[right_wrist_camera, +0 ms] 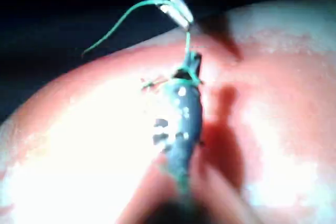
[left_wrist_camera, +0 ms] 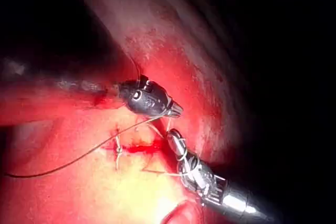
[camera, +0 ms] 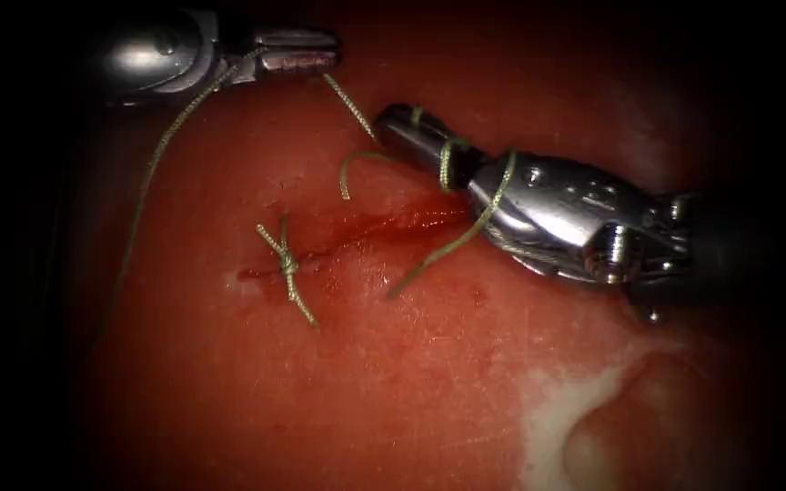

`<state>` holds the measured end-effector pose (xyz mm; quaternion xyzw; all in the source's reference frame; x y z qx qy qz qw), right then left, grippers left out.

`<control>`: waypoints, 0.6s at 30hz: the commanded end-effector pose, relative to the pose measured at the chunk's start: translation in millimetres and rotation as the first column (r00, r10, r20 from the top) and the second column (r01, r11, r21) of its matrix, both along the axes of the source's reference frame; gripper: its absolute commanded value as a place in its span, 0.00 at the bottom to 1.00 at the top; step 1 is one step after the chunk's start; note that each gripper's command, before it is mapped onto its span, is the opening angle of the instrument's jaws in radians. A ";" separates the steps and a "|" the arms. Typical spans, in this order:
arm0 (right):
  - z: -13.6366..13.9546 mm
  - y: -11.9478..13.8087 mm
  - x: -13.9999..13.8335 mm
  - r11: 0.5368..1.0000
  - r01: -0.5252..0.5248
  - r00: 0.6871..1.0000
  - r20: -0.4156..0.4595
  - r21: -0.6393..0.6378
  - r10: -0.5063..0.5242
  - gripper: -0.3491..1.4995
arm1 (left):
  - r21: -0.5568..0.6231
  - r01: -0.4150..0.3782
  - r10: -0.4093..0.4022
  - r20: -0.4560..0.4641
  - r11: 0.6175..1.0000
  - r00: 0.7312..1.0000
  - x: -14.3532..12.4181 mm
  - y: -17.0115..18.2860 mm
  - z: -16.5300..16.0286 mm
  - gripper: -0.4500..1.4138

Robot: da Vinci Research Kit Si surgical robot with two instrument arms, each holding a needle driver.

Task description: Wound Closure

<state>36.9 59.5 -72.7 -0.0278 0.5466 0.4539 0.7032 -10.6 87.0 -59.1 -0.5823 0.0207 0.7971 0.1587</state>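
My left tool (camera: 297, 53), above and left of the cut (camera: 366, 232) in the tissue (camera: 393, 382), has its jaws closed on the thread (camera: 152, 164), apparently to keep tension; my right tool (camera: 402, 123) lies over the cut's right end with two thread wraps on it, jaw state I cannot tell. Count: two tools, one tied knot (camera: 287, 264) across the cut's left part; needle not located
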 end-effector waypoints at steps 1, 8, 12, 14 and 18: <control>-0.1 -0.8 1.6 1.000 0.024 1.000 0.009 0.002 -0.024 0.00 | 0.000 -0.001 0.001 -0.006 1.000 1.000 -0.6 0.6 0.9 0.05; 0.2 -3.6 3.8 0.994 0.108 0.992 0.059 0.030 -0.110 0.00 | 0.002 0.015 -0.014 -0.049 1.000 0.999 0.0 6.6 4.1 0.05; 1.0 -4.9 3.8 0.989 0.138 0.987 0.077 0.046 -0.142 0.00 | 0.005 0.028 -0.027 -0.070 1.000 0.997 0.2 10.0 5.4 0.05; 1.6 -5.8 3.6 0.987 0.154 0.984 0.088 0.053 -0.158 0.00 | -0.001 0.028 -0.028 -0.084 1.000 0.996 0.2 11.3 6.2 0.05; 2.7 -6.8 3.2 0.983 0.174 0.978 0.103 0.059 -0.179 0.00 | -0.007 0.028 -0.029 -0.089 1.000 0.996 0.4 11.6 7.0 0.05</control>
